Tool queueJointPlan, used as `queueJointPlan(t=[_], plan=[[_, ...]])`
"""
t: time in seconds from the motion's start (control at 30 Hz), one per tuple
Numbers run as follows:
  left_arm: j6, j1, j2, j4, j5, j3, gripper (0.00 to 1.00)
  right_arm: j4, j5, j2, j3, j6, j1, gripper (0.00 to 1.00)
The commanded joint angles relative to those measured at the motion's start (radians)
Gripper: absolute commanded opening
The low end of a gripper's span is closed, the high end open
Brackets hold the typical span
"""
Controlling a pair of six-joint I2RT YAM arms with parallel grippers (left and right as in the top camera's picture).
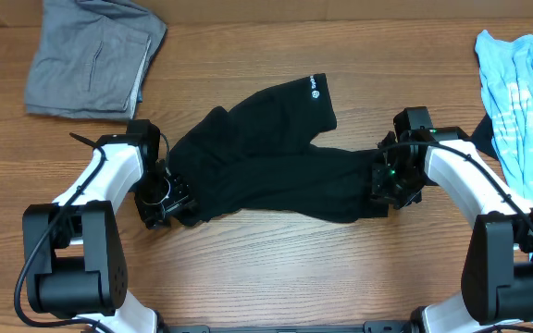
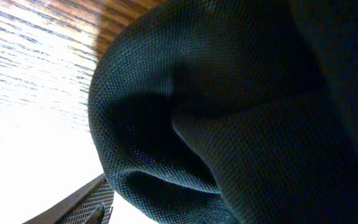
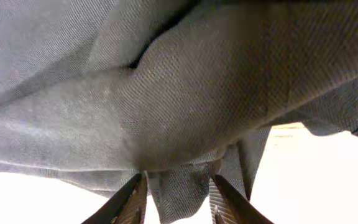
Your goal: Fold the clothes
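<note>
Wood-grain table [image 1: 276,268] carries the black T-shirt [image 1: 266,171], bunched across its middle, white logo [image 1: 313,90] on the far side. The right gripper [image 1: 391,185] is closing on the shirt's right end, cloth between its narrowing fingers [image 3: 129,202]. The left gripper [image 1: 167,202] sits at the left end; cloth hides its grip, so I cannot tell whether it holds the shirt. A grey garment [image 1: 86,55] lies far left, a light blue shirt [image 1: 526,92] far right.

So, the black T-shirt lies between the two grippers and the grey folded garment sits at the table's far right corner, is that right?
Not quite: the grey folded garment sits at the far left corner, as the overhead view shows. The black T-shirt does lie between the left gripper and right gripper.
</note>
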State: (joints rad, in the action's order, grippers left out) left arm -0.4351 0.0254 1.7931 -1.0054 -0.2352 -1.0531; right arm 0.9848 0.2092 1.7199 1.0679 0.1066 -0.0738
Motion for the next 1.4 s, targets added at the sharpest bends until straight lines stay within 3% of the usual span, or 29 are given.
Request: queueJointPlan(t=[0.0,0.27,0.43,0.5,0.57,0.7,0.77,0.8,0.97,1.13,1.2,1.23,1.27,1.3,1.37], plan=[[0.020,-0.013,-0.021,-0.003,0.006,0.005,0.69,-0.043,0.006,-0.005,-0.008,-0.010,-0.004,0.32],[0.028,-0.013,-0.022,-0.004,0.006,0.005,0.64,-0.083,0.008,-0.005,-0.027,-0.010,-0.004,0.04],[0.032,-0.013,-0.023,-0.038,-0.010,-0.001,0.21,-0.070,0.009,-0.005,-0.012,0.026,-0.003,0.04],[0.039,-0.013,-0.023,-0.060,-0.009,-0.005,0.20,-0.070,0.009,-0.005,0.003,0.045,-0.003,0.04],[0.040,-0.013,-0.023,-0.065,-0.009,-0.005,0.22,-0.071,0.009,-0.005,0.010,0.051,-0.003,0.04],[0.046,-0.013,-0.022,-0.063,-0.010,-0.004,0.40,-0.071,0.008,-0.005,0.013,0.050,-0.003,0.04],[0.047,-0.013,-0.022,-0.055,-0.009,-0.003,0.68,-0.071,0.008,-0.005,0.013,0.050,-0.003,0.04],[0.047,-0.013,-0.021,-0.048,-0.009,-0.001,0.77,-0.071,0.009,-0.005,0.013,0.050,-0.003,0.04],[0.045,-0.013,-0.020,-0.036,-0.026,0.033,0.78,-0.071,0.008,-0.005,0.013,0.050,-0.003,0.04],[-0.046,-0.013,-0.020,0.010,-0.024,0.113,0.77,-0.075,0.009,-0.005,0.013,0.050,-0.003,0.04],[-0.079,-0.013,-0.020,0.053,-0.024,0.141,0.68,-0.075,0.008,-0.005,0.013,0.050,-0.003,0.04],[-0.082,-0.012,-0.020,0.063,-0.024,0.144,0.57,-0.075,0.008,-0.005,0.013,0.050,-0.003,0.04],[-0.082,-0.013,-0.020,0.064,-0.024,0.143,0.46,-0.075,0.008,-0.005,0.013,0.050,-0.003,0.04],[-0.082,-0.013,-0.021,0.064,-0.017,0.141,0.26,-0.078,0.008,-0.005,0.013,0.051,-0.003,0.04],[-0.082,-0.013,-0.021,0.065,0.002,0.138,0.05,-0.084,0.008,-0.005,0.013,0.065,-0.003,0.04]])
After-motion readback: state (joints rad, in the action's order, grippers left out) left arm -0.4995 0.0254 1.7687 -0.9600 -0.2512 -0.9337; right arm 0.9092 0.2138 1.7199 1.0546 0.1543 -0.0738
